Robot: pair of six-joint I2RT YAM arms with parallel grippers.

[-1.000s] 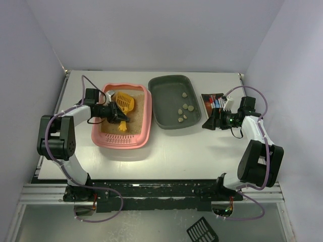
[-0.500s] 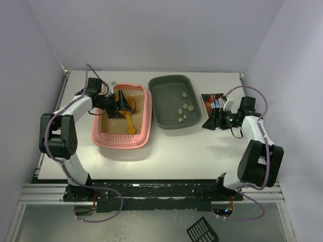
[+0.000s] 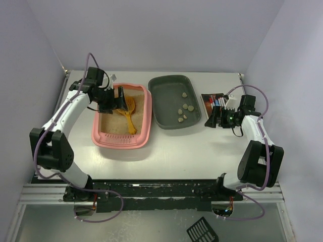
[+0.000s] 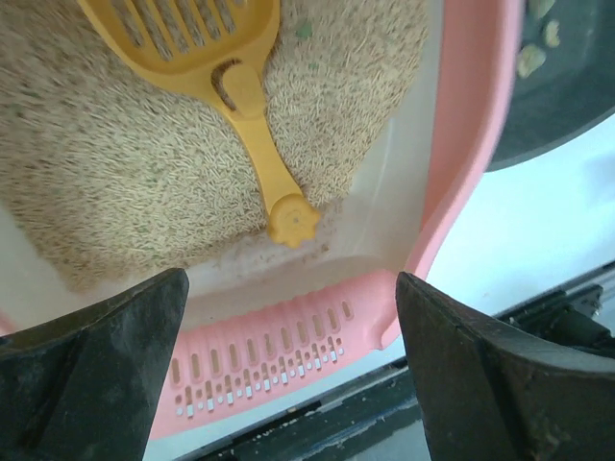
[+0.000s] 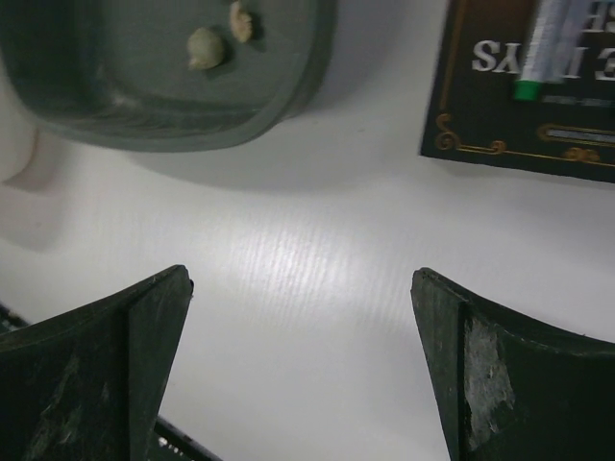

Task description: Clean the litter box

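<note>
Scoop (image 4: 245,96) released.
Your left claw (image 4: 288,288) now gapes above it where it lies in the litter box (image 4: 463,173); right claw (image 5: 303,279) wide too. Scooping looks finished.

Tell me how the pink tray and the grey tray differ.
The pink tray holds sandy litter and a yellow scoop; the grey tray holds only a few pale lumps. The pink tray's rim is slotted; the grey tray's is plain. Both are rounded rectangles of similar size.
</note>
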